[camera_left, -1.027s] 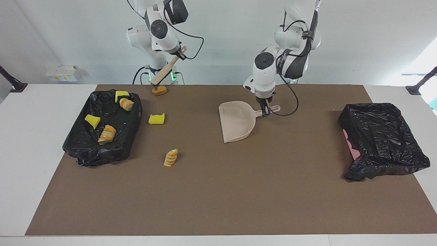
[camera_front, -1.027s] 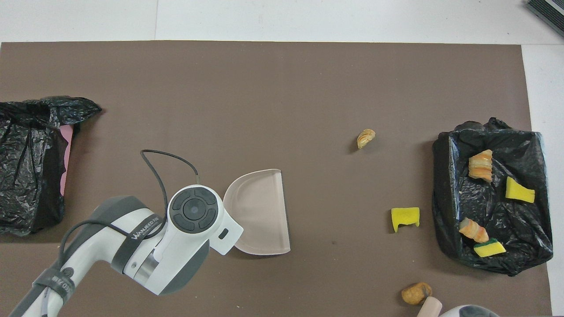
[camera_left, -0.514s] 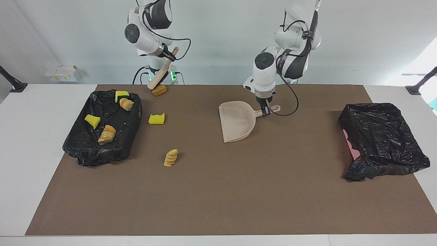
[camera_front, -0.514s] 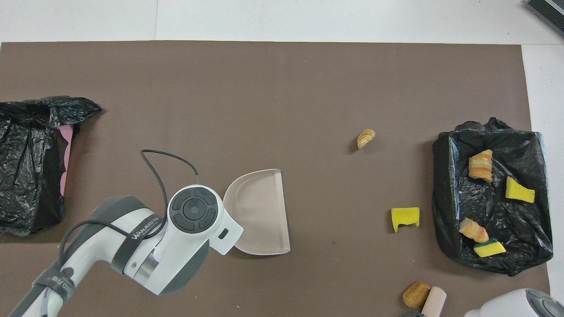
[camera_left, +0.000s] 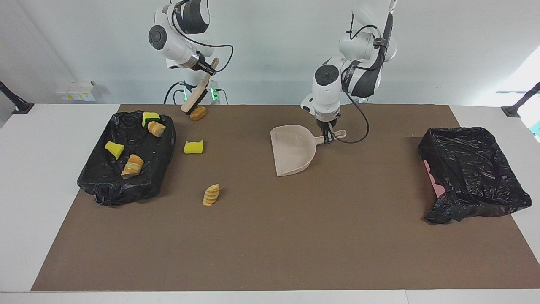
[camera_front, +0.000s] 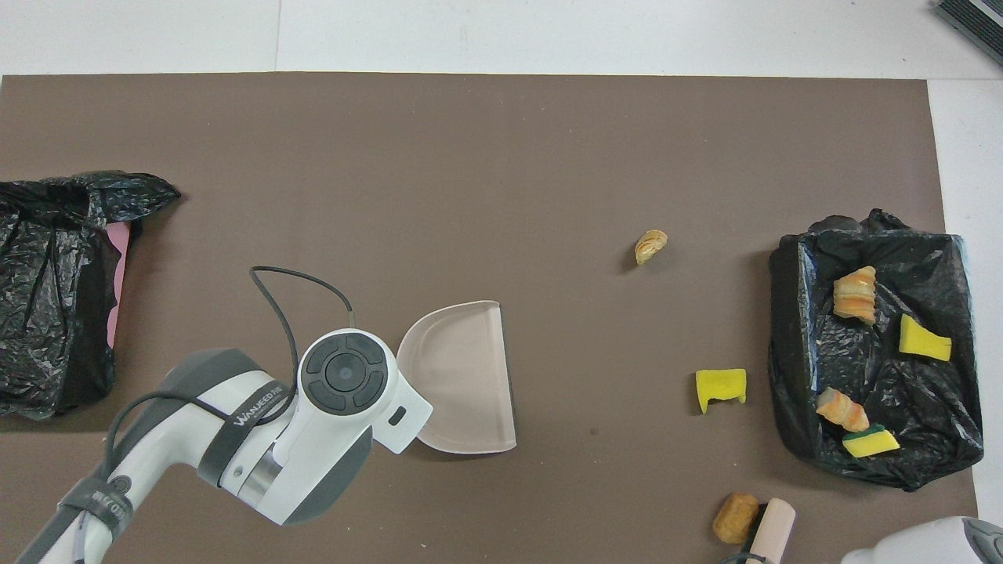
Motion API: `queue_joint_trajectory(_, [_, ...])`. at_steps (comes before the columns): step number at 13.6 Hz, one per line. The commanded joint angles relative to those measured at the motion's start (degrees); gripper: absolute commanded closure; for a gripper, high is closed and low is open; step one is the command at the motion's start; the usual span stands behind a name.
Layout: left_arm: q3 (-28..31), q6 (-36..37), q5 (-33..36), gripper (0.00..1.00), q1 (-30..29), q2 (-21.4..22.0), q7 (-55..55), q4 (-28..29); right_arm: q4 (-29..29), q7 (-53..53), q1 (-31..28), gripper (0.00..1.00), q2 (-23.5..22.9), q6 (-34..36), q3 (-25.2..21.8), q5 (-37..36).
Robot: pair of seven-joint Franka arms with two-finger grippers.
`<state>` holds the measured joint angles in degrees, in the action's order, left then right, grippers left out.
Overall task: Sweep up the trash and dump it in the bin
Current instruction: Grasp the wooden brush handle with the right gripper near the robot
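Trash lies toward the right arm's end of the table: four pieces in a black-lined bin, a yellow sponge and a bread slice on the brown mat, a roll nearest the robots. The right gripper, jaws pinched on a brush, holds its bristles beside the roll. Mid-table, the left gripper clamps the handle of the dustpan, which rests on the mat. A second black-lined bin sits at the left arm's end.
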<state>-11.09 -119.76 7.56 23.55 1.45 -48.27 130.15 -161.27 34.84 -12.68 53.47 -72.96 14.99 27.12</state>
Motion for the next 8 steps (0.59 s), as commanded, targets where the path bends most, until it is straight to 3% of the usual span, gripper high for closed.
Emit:
queue_joint_trajectory(1, [0.5,-1.0,0.8,1.00,0.4,1.7,0.5,2.3,-2.1,-6.8,-5.9,1.00,2.4,-0.3,-0.1,1.7])
queue_joint_trajectory(3, [0.5,-1.0,0.8,1.00,0.4,1.7,0.5,2.3,-2.0,-8.4,-8.1,1.00,2.4,-1.5,0.2,2.0])
queue_joint_trajectory(8, [0.5,-1.0,0.8,1.00,0.4,1.7,0.6,2.3,-1.9,-7.6,-7.4,1.00,1.2,-7.5,1.3,3.7])
